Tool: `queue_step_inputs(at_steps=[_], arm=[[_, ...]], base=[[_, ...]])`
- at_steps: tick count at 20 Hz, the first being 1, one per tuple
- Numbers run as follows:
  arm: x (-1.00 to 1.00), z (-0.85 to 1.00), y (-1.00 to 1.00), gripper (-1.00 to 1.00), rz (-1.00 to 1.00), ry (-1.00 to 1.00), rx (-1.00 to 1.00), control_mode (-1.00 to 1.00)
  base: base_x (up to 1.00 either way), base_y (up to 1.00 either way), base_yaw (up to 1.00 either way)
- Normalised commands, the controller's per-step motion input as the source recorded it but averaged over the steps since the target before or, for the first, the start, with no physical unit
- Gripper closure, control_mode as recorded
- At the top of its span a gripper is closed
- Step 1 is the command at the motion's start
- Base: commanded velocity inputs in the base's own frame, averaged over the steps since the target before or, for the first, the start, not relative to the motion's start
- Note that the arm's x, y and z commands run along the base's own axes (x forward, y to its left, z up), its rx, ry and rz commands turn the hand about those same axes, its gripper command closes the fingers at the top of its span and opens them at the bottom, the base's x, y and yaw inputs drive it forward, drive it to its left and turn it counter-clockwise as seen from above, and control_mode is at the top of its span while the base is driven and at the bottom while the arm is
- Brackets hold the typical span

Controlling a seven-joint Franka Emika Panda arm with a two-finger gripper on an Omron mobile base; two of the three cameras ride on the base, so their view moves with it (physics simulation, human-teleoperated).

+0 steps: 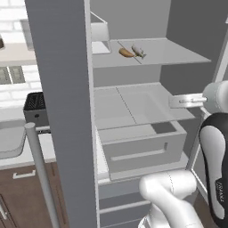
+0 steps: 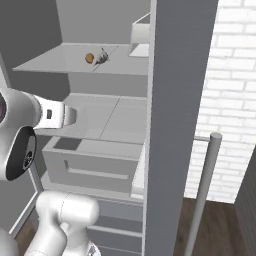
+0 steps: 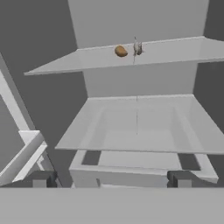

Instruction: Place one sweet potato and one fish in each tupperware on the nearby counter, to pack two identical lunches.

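One sweet potato [image 1: 126, 52] and one fish [image 1: 138, 50] lie just beside each other on the fridge's upper shelf [image 1: 178, 51]. The gripper [image 3: 111, 178] hovers low before the shelves, fingers apart, empty. At the left, perhaps one tupperware [image 1: 10, 142] rests on the counter [image 1: 44, 149].

Flat, even rendered light, moderately bright; no clear source. Soft shading under fridge shelves [image 1: 151, 51], no hard shadows, no glare. Low resolution, slightly soft edges. No edge distortion.
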Motion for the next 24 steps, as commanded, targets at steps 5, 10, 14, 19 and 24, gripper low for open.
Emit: queue_step_inputs(at_steps=[5, 10, 14, 19, 24], arm=[[0.44, 0.60, 0.00, -1.00, 0.01, 0.06, -0.04, -1.00], [0.49, 0.34, 0.00, -1.00, -0.01, 0.05, 0.00, -1.00], [0.36, 0.19, 0.00, -1.00, 0.00, 0.00, 0.00, -1.00], [0.47, 0.00, 0.00, -1.00, 0.00, 0.04, 0.00, -1.00], [0.60, 0.00, -0.10, -1.00, -0.04, 0.01, 0.00, -1.00]], base=[[0.00, 0.00, 0.00], [0.00, 0.00, 0.00], [0.00, 0.00, 0.00], [0.00, 0.00, 0.00], [0.00, 0.00, 0.00]])
